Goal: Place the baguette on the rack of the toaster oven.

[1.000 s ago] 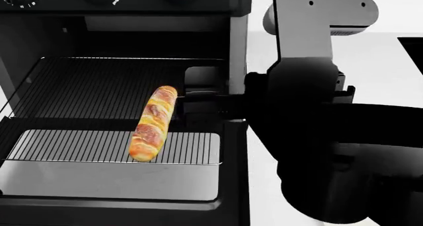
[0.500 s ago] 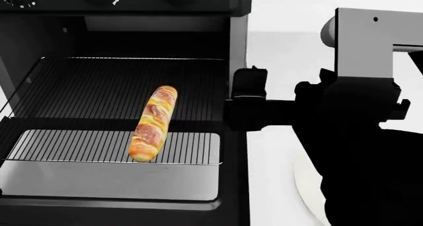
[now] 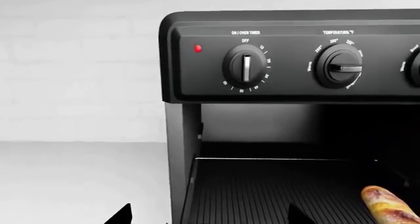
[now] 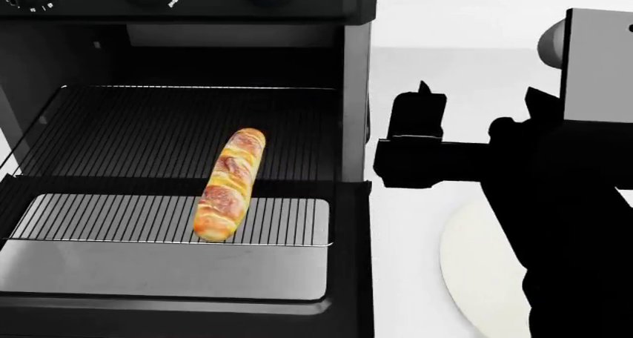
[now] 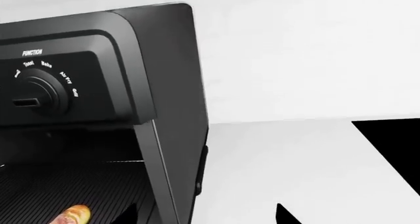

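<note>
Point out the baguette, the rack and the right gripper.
baguette (image 4: 230,184): head view, middle of the crust.
rack (image 4: 129,219): head view, bare wires left of the loaf.
right gripper (image 4: 416,108): head view, on the dark fingers, beside the oven's right wall.

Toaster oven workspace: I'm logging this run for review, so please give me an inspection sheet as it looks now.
Surface: pale counter.
Job's things: baguette lies on the rack of the toaster oven, door down; its near end overhangs the door panel's grid.
Clutter: round white plate beside the oven, partly hidden by the arm.
Grippers: right gripper outside the oven, holding nothing, open or shut unclear; left gripper shows spread fingertips only.
Cables: nothing seen.
Surroundings: white wall; red indicator light.
</note>
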